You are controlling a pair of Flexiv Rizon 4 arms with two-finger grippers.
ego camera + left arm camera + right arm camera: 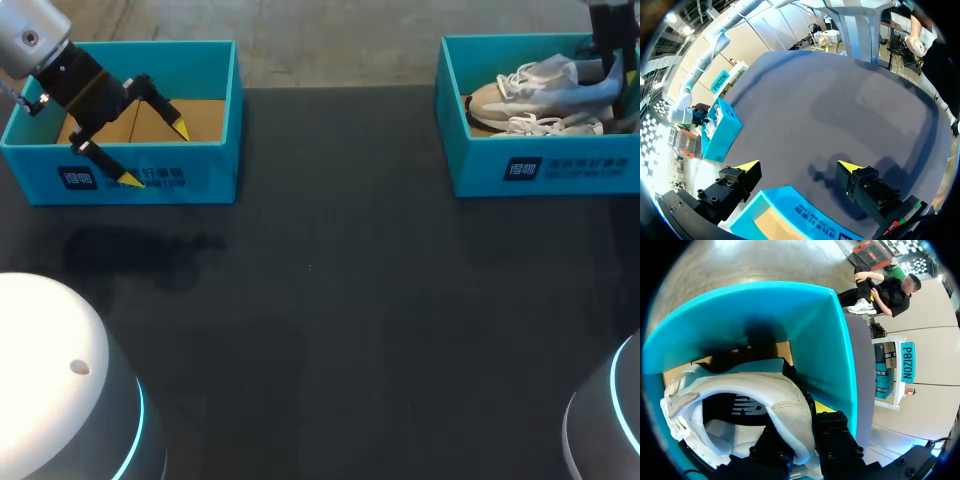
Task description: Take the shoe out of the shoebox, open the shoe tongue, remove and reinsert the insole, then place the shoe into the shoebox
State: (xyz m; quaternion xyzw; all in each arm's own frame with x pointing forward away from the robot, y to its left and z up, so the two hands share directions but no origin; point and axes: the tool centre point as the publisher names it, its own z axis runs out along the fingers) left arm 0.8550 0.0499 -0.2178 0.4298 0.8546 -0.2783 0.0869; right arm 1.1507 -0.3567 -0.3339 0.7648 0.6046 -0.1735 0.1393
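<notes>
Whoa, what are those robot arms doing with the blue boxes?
They're getting a shoe out. The right arm reaches down into the right blue box, and its jaws are shut on the rim of a white shoe inside it. The shoe is not out of the box yet. The left arm hangs over the left blue box, which has no shoe in it. Its jaws are open and hold nothing.

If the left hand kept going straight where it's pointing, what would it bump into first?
Probably the dark table. The left hand is open above the blue box front wall and points past it at the tabletop. It might clip that wall first; depth is unclear.
</notes>
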